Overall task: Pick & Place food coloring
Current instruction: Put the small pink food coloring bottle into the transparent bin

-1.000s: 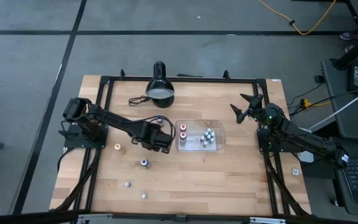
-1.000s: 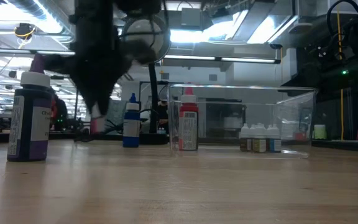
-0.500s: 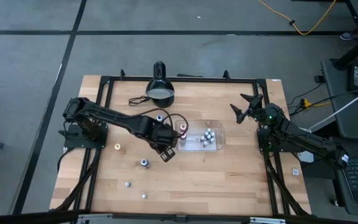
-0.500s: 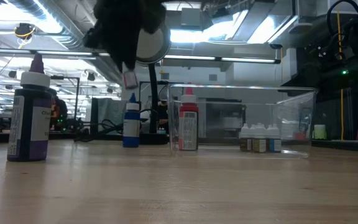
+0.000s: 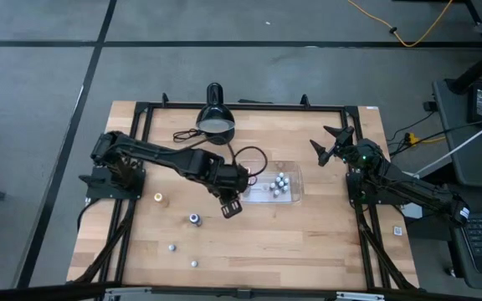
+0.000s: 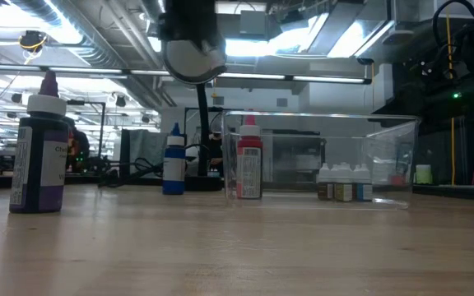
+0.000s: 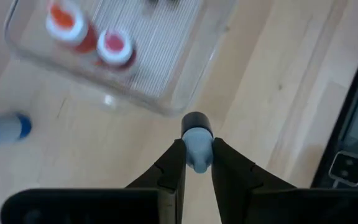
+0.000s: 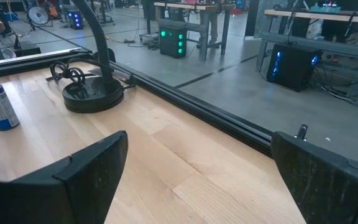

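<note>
My left gripper (image 7: 196,158) hangs over the table just off the clear tray's (image 7: 166,93) left near corner and is shut on a tiny dark bottle with a pale cap (image 7: 196,138). In the high view that gripper (image 5: 243,179) sits at the tray's (image 5: 296,170) left end. Two red-topped bottles (image 7: 114,47) and several small pale ones (image 5: 280,184) stand in the tray. A blue bottle (image 7: 2,129) stands outside it. Loose bottles (image 5: 194,219) stand on the near left of the table. My right gripper (image 5: 329,144) waits open over the far right side. My left gripper pinches the bottle's pale cap (image 7: 197,152) between its two fingertips, coming from above and pointing down. The bottle lies along the fingers, and its dark end (image 7: 196,122) sticks out past the tips. It is lifted clear of the table.
A black dome lamp (image 5: 216,122) with its cable stands at the far edge behind the tray. A yellow-topped bottle (image 5: 158,197) and two pale ones (image 5: 171,247) stand toward the near left. A black frame (image 5: 141,113) borders the table. Bare wood lies along the near edge and right of the tray.
My left gripper has risen and swung right, toward the tray, carrying the small bottle with it. In the low view the bottle went from just above the table up and out of the picture. The right arm kept still.
</note>
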Controlling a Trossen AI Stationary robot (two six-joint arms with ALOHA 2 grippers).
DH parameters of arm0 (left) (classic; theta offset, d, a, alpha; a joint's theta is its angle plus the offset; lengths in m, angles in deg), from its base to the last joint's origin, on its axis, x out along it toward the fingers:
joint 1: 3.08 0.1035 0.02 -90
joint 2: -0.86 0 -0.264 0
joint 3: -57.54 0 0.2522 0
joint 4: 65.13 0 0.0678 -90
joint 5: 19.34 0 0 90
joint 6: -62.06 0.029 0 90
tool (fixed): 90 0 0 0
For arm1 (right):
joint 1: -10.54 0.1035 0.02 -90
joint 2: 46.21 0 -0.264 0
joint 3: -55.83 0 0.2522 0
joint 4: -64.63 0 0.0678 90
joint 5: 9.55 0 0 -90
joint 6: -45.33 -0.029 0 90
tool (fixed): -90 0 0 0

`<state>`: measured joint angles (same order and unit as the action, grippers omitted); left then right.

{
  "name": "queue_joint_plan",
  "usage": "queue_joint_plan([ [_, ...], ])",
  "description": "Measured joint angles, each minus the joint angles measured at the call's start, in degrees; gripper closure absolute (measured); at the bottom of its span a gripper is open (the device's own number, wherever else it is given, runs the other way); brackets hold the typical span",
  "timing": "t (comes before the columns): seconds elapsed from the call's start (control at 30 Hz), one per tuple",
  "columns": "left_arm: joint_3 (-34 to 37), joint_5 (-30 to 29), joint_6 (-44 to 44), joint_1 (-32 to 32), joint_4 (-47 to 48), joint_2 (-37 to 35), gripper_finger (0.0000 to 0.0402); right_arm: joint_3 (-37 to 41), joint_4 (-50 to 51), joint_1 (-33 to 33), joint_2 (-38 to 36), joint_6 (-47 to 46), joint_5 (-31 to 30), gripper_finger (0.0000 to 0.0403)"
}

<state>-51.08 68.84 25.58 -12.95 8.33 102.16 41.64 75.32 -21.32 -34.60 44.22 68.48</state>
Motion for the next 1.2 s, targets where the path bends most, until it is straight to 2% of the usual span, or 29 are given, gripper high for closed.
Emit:
queue_joint_plan([
  [0.53, -24.13, -2.85, 10.86, 4.38, 4.36, 18.95, 0.0347, 0.00, -0.01, 0.00, 0.00, 0.07, 0.00, 0.0008],
  [0.73, -31.13, -1.84, 16.05, 5.73, 4.89, 26.51, 0.0351, 0.00, 0.00, 0.02, 0.00, 0.09, 0.00, 0.0008],
  [0.93, -35.30, -1.18, 19.03, 6.34, 4.99, 32.52, 0.0352, 0.00, 0.02, 0.00, 0.00, 0.07, 0.00, 0.0008],
  [1.2, -35.66, -0.68, 21.34, 6.27, 4.41, 37.19, 0.0353, 0.00, 0.00, 0.00, 0.00, 0.07, 0.00, 0.0008],
])
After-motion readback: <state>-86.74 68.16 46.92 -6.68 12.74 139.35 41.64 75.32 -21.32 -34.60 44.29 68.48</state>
